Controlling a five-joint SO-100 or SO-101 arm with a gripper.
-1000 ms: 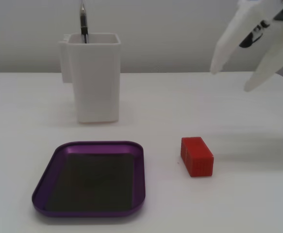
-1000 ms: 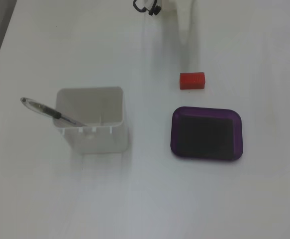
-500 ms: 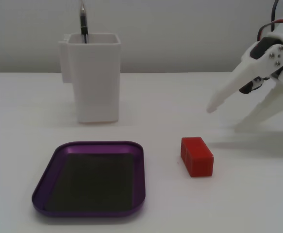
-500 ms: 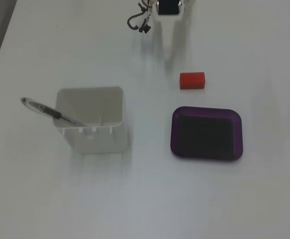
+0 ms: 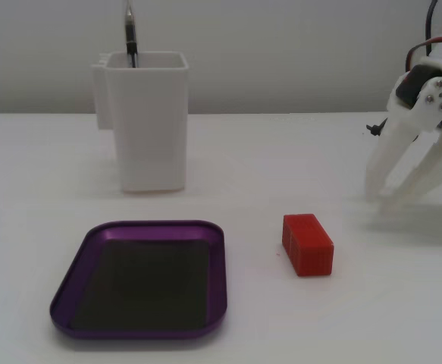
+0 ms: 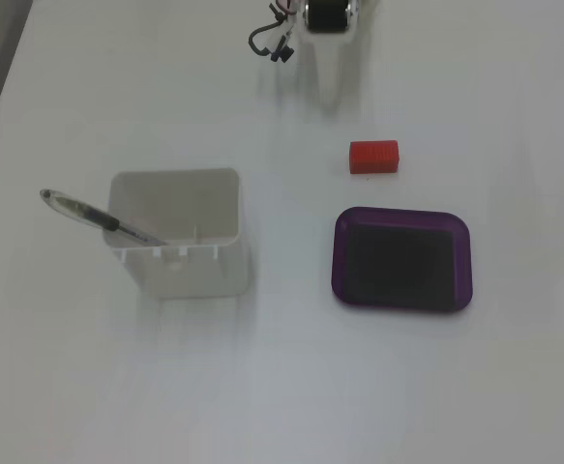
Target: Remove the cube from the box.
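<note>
Red cube point(image 5: 307, 243) rests on tabletop point(image 5: 281, 152) just right of purple tray point(image 5: 69, 299), outside it; tray empty; removal looks complete; tool point(image 5: 377, 199) well right of cube, fingers slightly parted, holding nothing; nothing apparently left.

From the pincer point(image 5: 378, 199), the white table point(image 5: 402, 303) lies bare down to the cube point(image 5: 307, 243), which stands alone with room on every side. Just past the cube sits the low-rimmed box point(image 5: 141, 277), a clear gap between them. Farther off stands the tall white container point(image 5: 146, 120) with a pen point(image 6: 98, 217) poking out, the only high thing around.
</note>
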